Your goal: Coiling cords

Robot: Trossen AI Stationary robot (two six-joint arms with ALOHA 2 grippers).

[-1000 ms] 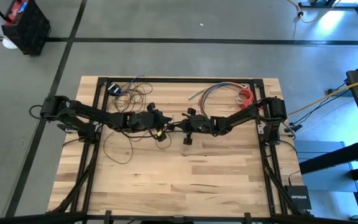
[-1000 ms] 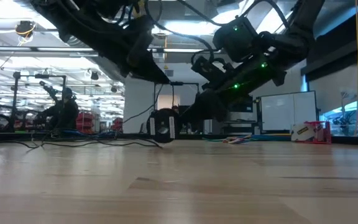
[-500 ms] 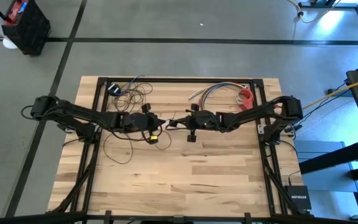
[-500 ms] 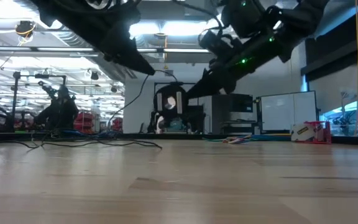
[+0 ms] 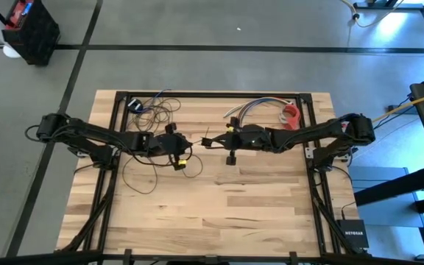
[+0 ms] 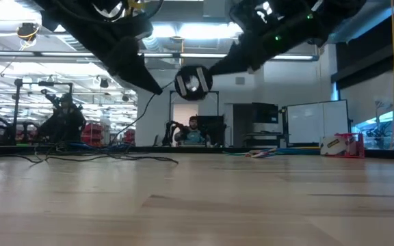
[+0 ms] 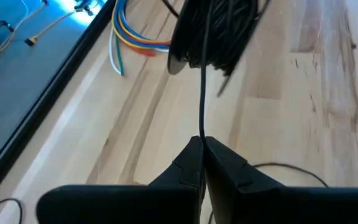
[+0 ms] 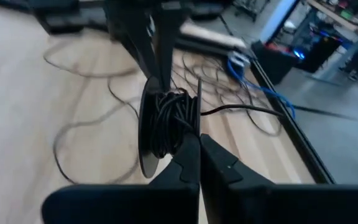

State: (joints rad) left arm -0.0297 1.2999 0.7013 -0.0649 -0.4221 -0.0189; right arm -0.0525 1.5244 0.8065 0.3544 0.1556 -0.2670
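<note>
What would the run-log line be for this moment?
left gripper: shut on cord | right gripper: shut on cord spool, raised above table | loose loops on table

The scene is lit evenly from overhead, and only faint shadows are cast on the table (image 5: 219,213). In the low view, glare is given by ceiling lights (image 6: 183,31) at twelve o'clock, so both arms are reduced to silhouettes. Strong blue-white glare is seen at eleven o'clock in the left wrist view. The right wrist view is softened throughout by blur.
</note>
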